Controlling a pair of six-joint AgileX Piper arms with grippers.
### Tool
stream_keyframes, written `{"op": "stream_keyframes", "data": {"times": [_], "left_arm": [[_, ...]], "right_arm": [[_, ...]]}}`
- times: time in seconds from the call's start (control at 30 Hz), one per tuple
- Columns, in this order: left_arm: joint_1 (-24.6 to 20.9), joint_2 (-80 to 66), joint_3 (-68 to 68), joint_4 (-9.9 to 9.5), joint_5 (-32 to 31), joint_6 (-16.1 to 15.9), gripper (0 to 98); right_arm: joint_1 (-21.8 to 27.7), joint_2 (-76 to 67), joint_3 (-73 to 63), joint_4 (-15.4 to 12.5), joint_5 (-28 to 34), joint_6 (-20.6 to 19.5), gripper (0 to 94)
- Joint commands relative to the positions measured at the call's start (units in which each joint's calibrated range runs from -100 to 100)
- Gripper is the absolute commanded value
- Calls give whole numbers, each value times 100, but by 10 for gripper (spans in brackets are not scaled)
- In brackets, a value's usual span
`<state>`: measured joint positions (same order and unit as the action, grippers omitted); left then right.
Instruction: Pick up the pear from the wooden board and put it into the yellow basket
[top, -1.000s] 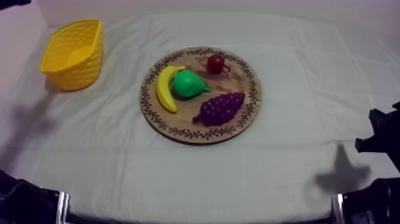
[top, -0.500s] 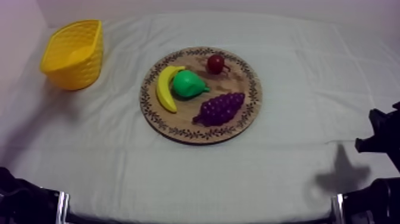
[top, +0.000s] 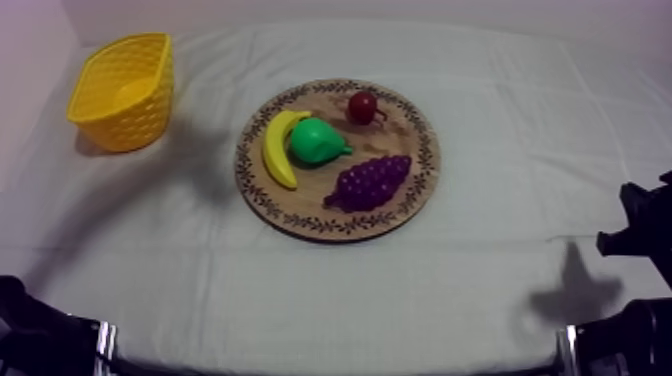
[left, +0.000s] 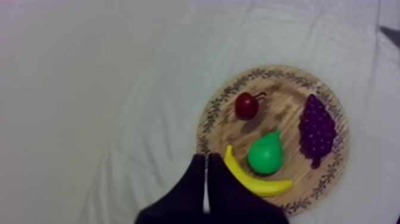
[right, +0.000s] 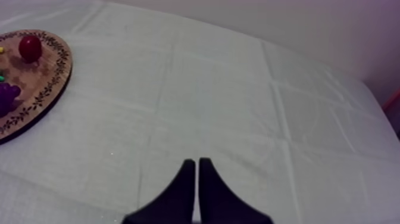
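Pear (top: 318, 140), banana (top: 279, 148) close at its nine o'clock: likely light, rigid, slick; take across the broad belly. Left gripper (left: 206, 156) and right gripper (right: 194, 161) pressed together.

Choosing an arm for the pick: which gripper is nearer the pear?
Left. The left gripper hangs by the rim of the board, the banana between it and the pear. The right gripper sits far off across bare cloth.

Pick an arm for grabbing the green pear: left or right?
Left, likely: left claw hangs near the green toy pear, yellow lattice basket is leftward too; right claw is over bare grey-white cloth.
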<state>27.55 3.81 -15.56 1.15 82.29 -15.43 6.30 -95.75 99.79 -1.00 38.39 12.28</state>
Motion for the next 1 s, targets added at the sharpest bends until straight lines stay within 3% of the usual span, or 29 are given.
{"op": "stream_keyframes", "data": {"times": [0.0, 0.5, 0.7, 0.77, 0.83, 0.97], "left_arm": [[167, 360, -71, -61, 107, 31, 0], [492, 977, 338, -401, 371, 198, 8], [520, 1085, 300, -475, 435, 159, 78], [516, 1099, 312, -493, 439, 156, 150], [515, 1111, 326, -510, 441, 148, 285], [515, 1173, 358, -585, 509, 148, 722]], "right_arm": [[-2, -1, -1, 0, 0, -3, 3], [-2, -1, -1, 0, 0, 1, 3], [-2, -1, -1, 0, 0, 1, 3], [-2, -1, -1, 0, 0, 1, 3], [-2, -1, -1, 0, 0, 1, 3], [-2, -1, -1, 0, 0, 1, 3]]}}
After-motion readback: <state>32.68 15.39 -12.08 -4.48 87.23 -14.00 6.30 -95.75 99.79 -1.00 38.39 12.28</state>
